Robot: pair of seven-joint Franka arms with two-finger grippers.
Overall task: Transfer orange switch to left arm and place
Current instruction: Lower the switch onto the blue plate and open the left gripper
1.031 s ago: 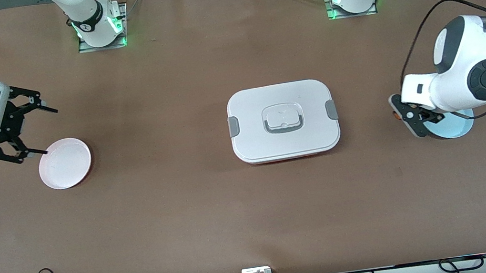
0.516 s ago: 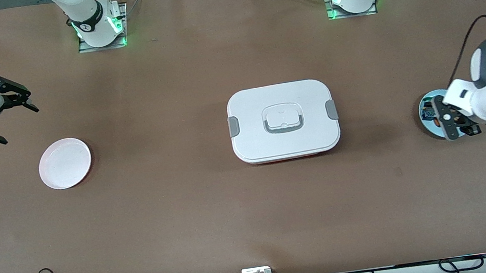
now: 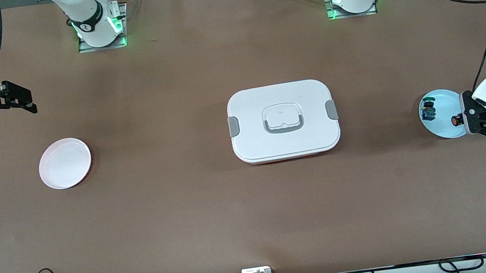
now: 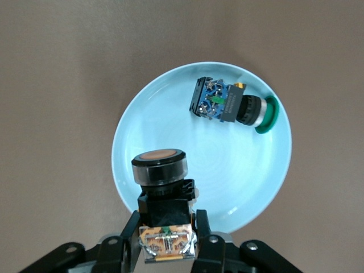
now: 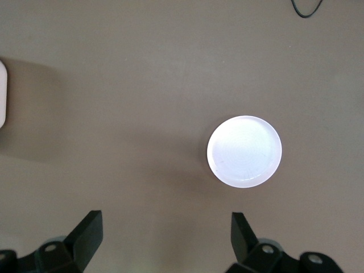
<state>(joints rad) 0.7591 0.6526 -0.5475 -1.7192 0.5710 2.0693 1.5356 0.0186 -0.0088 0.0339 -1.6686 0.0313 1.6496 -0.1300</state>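
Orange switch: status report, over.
Left gripper shut on orange switch, above the blue plate. Right gripper open, empty, near the white plate. Box mid-table between the plates.

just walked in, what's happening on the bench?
The left gripper is shut on the orange switch, holding it just above the light blue plate at the left arm's end of the table. A green-capped switch lies in that plate. The right gripper hangs open in the air near the empty white plate at the right arm's end. The white box sits closed mid-table between the two plates. Handover done.
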